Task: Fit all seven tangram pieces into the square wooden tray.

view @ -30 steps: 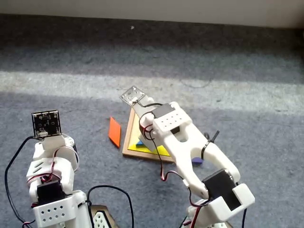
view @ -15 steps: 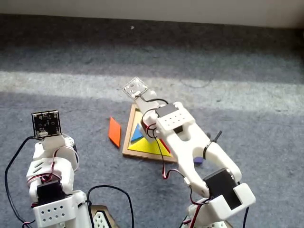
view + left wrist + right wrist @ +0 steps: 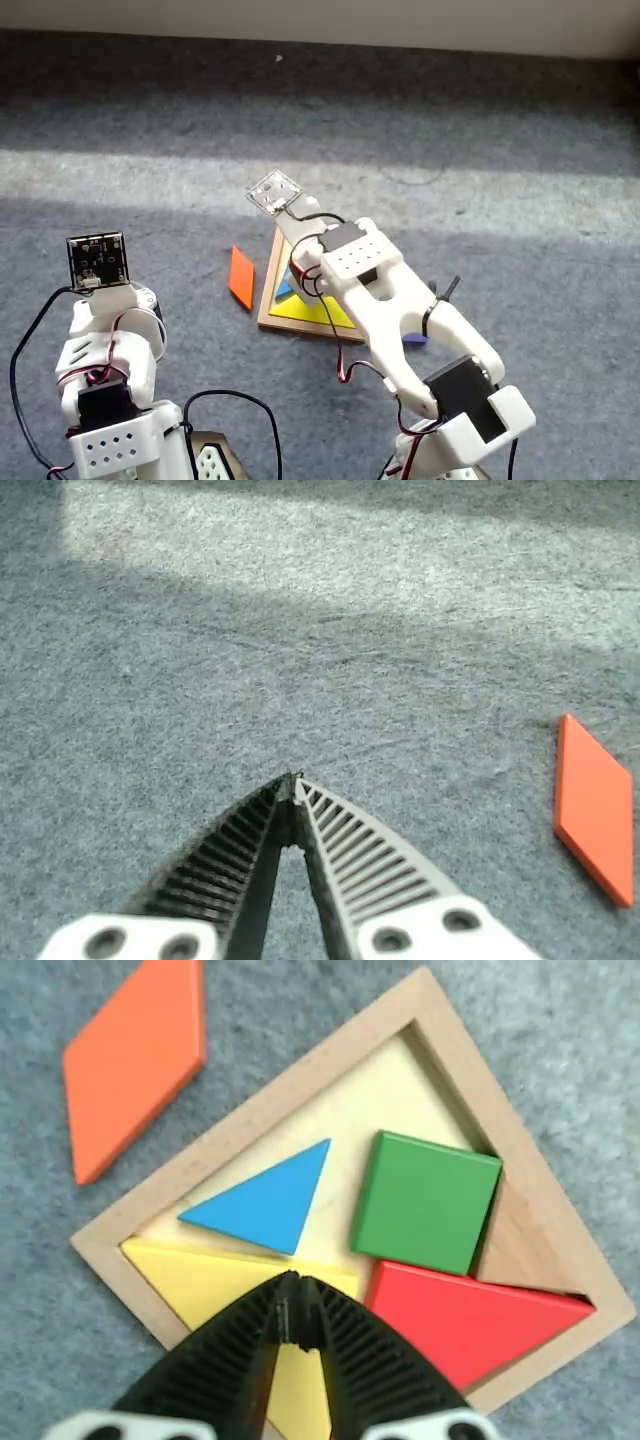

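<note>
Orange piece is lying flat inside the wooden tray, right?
Not quite. The orange parallelogram is lying flat, but outside the wooden tray, on the grey carpet beside one of its edges. The right wrist view shows this.

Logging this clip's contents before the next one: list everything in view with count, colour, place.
square wooden tray: 1, pale wood, on the carpet
blue triangle piece: 1, blue, in the tray
green square piece: 1, green, in the tray
red triangle piece: 1, red, in the tray
yellow triangle piece: 1, yellow, in the tray
orange parallelogram piece: 1, orange, on carpet beside the tray
purple piece: 1, purple, on carpet under the right arm
grey carpet: 1, grey, under everything
left gripper: 1, black, shut, over carpet
right gripper: 1, black, shut, over the tray
</note>
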